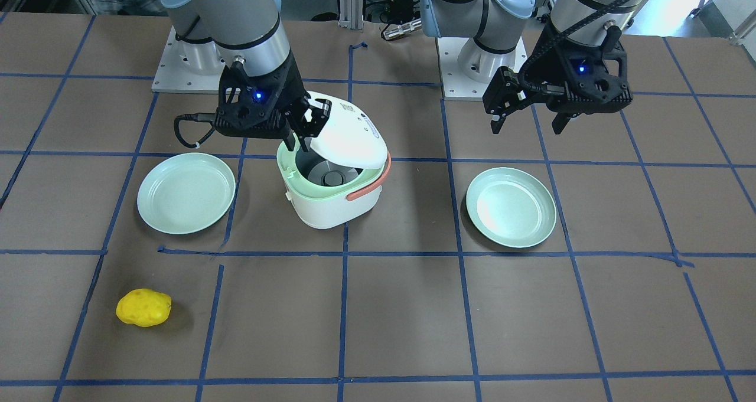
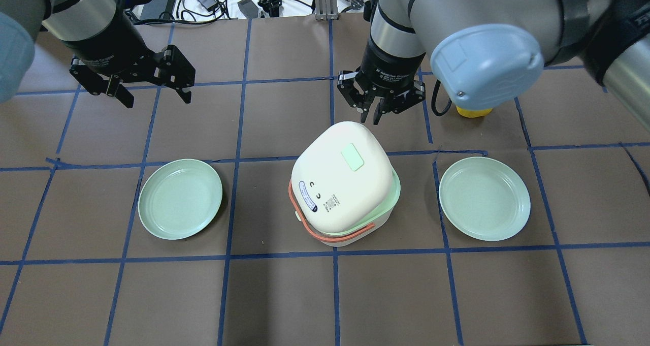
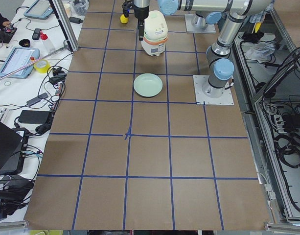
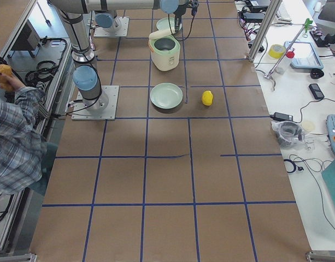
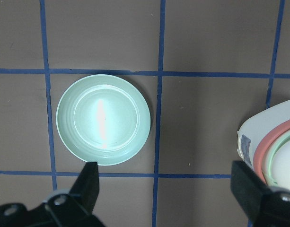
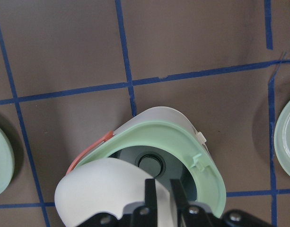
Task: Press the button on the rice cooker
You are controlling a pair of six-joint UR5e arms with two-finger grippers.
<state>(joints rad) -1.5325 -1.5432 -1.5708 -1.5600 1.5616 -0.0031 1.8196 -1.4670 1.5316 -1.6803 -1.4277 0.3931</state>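
Observation:
The white rice cooker (image 1: 331,204) with a mint rim and coral handle stands mid-table. Its white lid (image 2: 340,178) is tilted up, hinged on the robot's side, and the dark inner pot (image 6: 154,163) shows under it. A mint square button (image 2: 352,156) sits on the lid's top. My right gripper (image 1: 306,136) hangs at the lid's raised edge, fingers close together and holding nothing; it also shows in the overhead view (image 2: 372,118) and the right wrist view (image 6: 166,194). My left gripper (image 2: 155,94) is open and empty, high over the table, well away from the cooker (image 5: 260,135).
A mint plate (image 2: 180,198) lies on the cooker's left and another mint plate (image 2: 485,198) on its right. A yellow potato-like object (image 1: 143,307) lies near the operators' side, beyond the right plate. A person in a plaid shirt (image 4: 17,142) stands by the table's end.

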